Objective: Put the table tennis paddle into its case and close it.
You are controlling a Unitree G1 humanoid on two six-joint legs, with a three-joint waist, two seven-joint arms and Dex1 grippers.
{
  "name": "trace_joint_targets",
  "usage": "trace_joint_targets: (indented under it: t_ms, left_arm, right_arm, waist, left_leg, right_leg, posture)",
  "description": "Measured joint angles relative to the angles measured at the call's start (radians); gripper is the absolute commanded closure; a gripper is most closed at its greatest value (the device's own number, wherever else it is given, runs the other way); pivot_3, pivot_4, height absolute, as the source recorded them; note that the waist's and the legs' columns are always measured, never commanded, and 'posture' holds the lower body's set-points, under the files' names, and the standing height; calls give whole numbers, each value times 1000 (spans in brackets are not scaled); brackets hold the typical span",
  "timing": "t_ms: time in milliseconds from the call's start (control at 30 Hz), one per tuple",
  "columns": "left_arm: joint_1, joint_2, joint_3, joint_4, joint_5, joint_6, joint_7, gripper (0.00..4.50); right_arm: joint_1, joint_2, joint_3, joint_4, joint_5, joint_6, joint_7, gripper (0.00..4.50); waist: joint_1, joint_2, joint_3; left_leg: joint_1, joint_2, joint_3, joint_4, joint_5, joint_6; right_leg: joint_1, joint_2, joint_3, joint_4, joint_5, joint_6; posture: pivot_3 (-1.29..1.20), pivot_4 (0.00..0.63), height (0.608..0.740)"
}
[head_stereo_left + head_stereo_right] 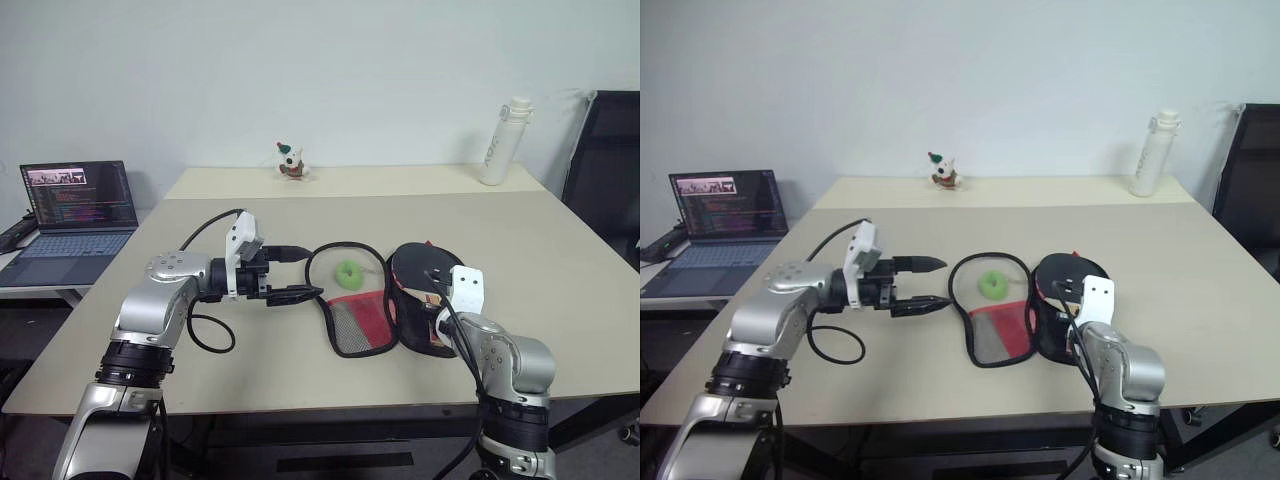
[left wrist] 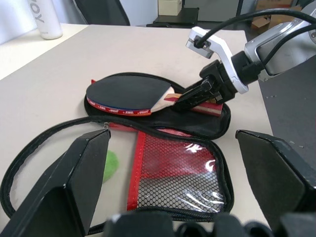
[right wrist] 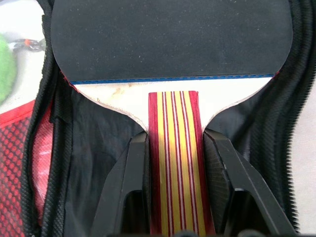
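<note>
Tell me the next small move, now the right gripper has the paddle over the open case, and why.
Probably open the right gripper and let go. Its fingers clamp the striped handle of the paddle, which already lies inside the lower half of the case, so it looks seated. The left gripper hangs open beside the flap, likely placed to fold it over next.

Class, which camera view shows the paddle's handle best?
The right wrist view: the striped handle runs up between the right gripper's fingers. The left wrist view shows it partly hidden by that gripper; in the eye views the right arm covers it.
</note>
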Motion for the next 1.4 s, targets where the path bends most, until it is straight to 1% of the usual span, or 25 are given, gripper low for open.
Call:
trace_joint_targets:
  t_ms: [167, 200, 233, 367, 467, 500, 600, 700, 733, 767, 833, 1000, 1100, 1233, 1333, 1400]
  left_arm:
    - [6, 0, 0, -1, 0, 0, 2, 50]
    - [7, 0, 0, -1, 0, 0, 2, 50]
    - [7, 0, 0, -1, 0, 0, 3, 50]
    - [8, 0, 0, 2, 12, -15, 32, 50]
    - [6, -11, 1, 20, 30, -31, 70, 50]
    - [5, -16, 1, 35, 38, -40, 83, 50]
    - [3, -24, 0, 78, 65, -61, 113, 50]
    - [-2, -31, -3, 132, 102, -90, 143, 50]
    - [-6, -38, -3, 159, 117, -103, 158, 50]
    - [-6, -41, -4, 174, 126, -108, 165, 50]
    - [-12, -55, -8, 212, 145, -127, 178, 50]
    - [-37, -70, -23, 283, 177, -156, 188, 50]
    - [-49, -78, -24, 354, 203, -172, 208, 651]
    - [-67, -107, -38, 465, 252, -196, 245, 2089]
    - [-99, -123, -69, 543, 307, -233, 271, 3181]
    - [-118, -136, -77, 585, 331, -253, 290, 3991]
  right_arm:
    - [0, 6, 0, 0, -2, -4, -2, 3379]
    - [0, 9, -1, 0, -2, -5, -2, 2667]
    - [0, 12, -1, 0, -2, -6, -1, 2451]
    - [2, 14, 27, -18, -2, 0, 3, 1132]
    - [24, -29, 93, -99, 3, 39, 33, 105]
    - [33, -56, 119, -136, 11, 61, 53, 42]
    - [38, -158, 168, -259, 66, 143, 150, 42]
    - [9, -298, 175, -372, 173, 239, 295, 42]
    - [-10, -365, 168, -405, 214, 272, 354, 42]
    - [-23, -397, 163, -418, 234, 289, 381, 42]
    - [-43, -451, 135, -430, 268, 325, 437, 42]
    - [-53, -507, 101, -429, 314, 358, 512, 42]
    - [-67, -576, 81, -441, 366, 355, 590, 0]
    - [-72, -694, 43, -429, 411, 322, 676, 0]
    - [-82, -751, 28, -398, 444, 294, 727, 0]
    - [-91, -779, 12, -385, 452, 272, 746, 0]
  waist:
    - [0, 0, 0]
    - [0, 0, 0]
    - [0, 0, 0]
    - [0, 0, 0]
    - [0, 0, 0]
    - [0, 0, 0]
    - [1, -1, 0]
    - [1, -1, 0]
    - [3, -1, 0]
    - [3, -2, -1]
    - [3, -2, -1]
    - [4, -3, -1]
    - [5, -3, -1]
    - [11, -5, 0]
    - [11, -7, 2]
    - [11, -8, 2]
  left_leg:
    - [0, 0, 0, 0, 0, 0]
    - [0, 0, 0, 0, 0, 0]
    - [0, 0, 0, 0, 0, 0]
    - [0, 0, 0, 0, 0, 0]
    - [0, 0, 0, 0, 0, 0]
    - [-1, 0, 0, 0, 0, 0]
    - [-1, 0, 0, 0, 0, 0]
    - [-1, 0, 0, 0, 0, 0]
    - [-1, 0, 0, 0, 0, 0]
    - [-1, 0, 0, 0, 0, 0]
    - [-1, 0, 0, 0, 0, 0]
    - [-1, 0, 0, 0, 0, 0]
    - [-1, 0, 0, 0, 0, 0]
    - [-2, 0, 0, 0, 0, 0]
    - [-2, 0, 0, 0, 0, 0]
    - [-2, 0, 1, 0, 0, 0]
  right_leg:
    - [0, 0, 0, 0, 0, 0]
    - [0, 0, 0, 0, 0, 0]
    - [0, 0, 0, 0, 0, 0]
    - [0, 0, 0, 0, 0, 0]
    - [0, 0, 0, -1, 0, 0]
    - [0, 0, 0, -1, 0, 0]
    - [0, 0, 0, -1, 0, 0]
    - [0, 0, 0, -1, 0, 0]
    - [0, 0, 0, -1, 0, 0]
    - [0, 0, -1, -1, 0, 0]
    - [0, 0, -1, -2, 0, 0]
    - [0, 0, 0, -2, 0, 0]
    - [0, 0, -1, -3, 0, 0]
    - [0, 0, -1, -4, 0, 1]
    - [0, 0, -1, -4, 1, 1]
    - [0, 0, 0, -4, 1, 1]
  posture:
    - [0, 150, 740]
    - [0, 150, 740]
    - [0, 150, 740]
    - [0, 150, 740]
    - [0, 150, 740]
    - [0, 150, 740]
    - [0, 150, 740]
    - [0, 150, 740]
    - [0, 150, 740]
    - [0, 150, 740]
    - [0, 150, 740]
    - [0, 150, 740]
    - [0, 150, 740]
    - [0, 150, 740]
    - [0, 150, 740]
    - [0, 150, 740]
